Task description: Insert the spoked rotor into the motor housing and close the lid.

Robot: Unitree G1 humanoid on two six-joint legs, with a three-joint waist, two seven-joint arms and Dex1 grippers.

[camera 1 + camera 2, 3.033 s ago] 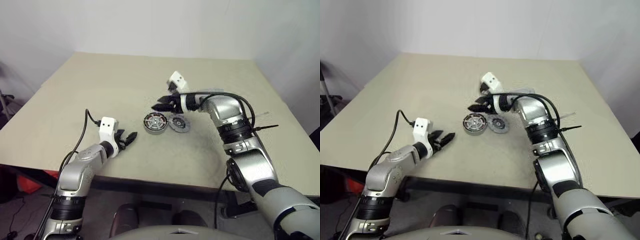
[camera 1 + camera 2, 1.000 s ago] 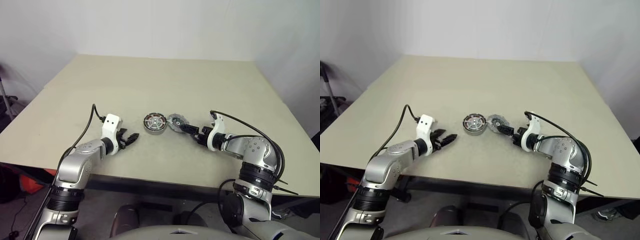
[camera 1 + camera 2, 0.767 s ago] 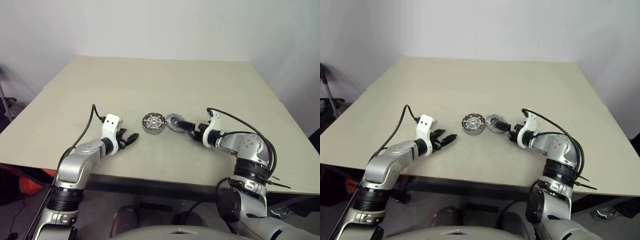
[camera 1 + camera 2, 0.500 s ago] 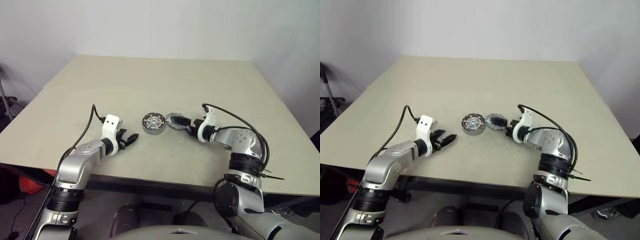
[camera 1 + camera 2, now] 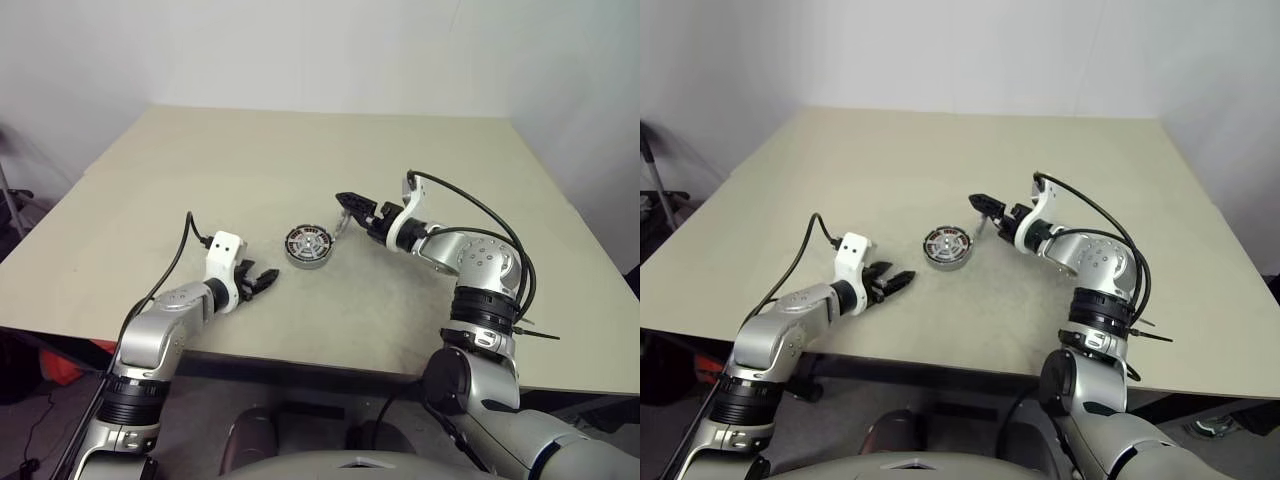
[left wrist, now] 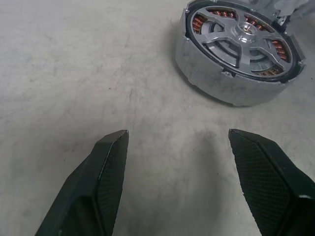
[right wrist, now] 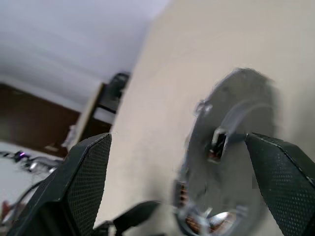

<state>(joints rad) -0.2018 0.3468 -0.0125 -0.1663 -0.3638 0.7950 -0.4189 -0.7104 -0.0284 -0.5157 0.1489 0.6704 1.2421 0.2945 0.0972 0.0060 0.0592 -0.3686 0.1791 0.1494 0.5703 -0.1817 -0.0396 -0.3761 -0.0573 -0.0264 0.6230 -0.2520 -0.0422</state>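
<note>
Lid step: your right fingers (image 7: 88,167) grasp the lid (image 7: 236,147), left fingers (image 6: 110,162) released; next lower it flat onto the motor housing (image 5: 309,246).

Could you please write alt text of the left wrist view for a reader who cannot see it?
A round silver motor housing, with the spoked rotor seated inside its copper windings, rests on the table beyond two open black fingers.
</note>
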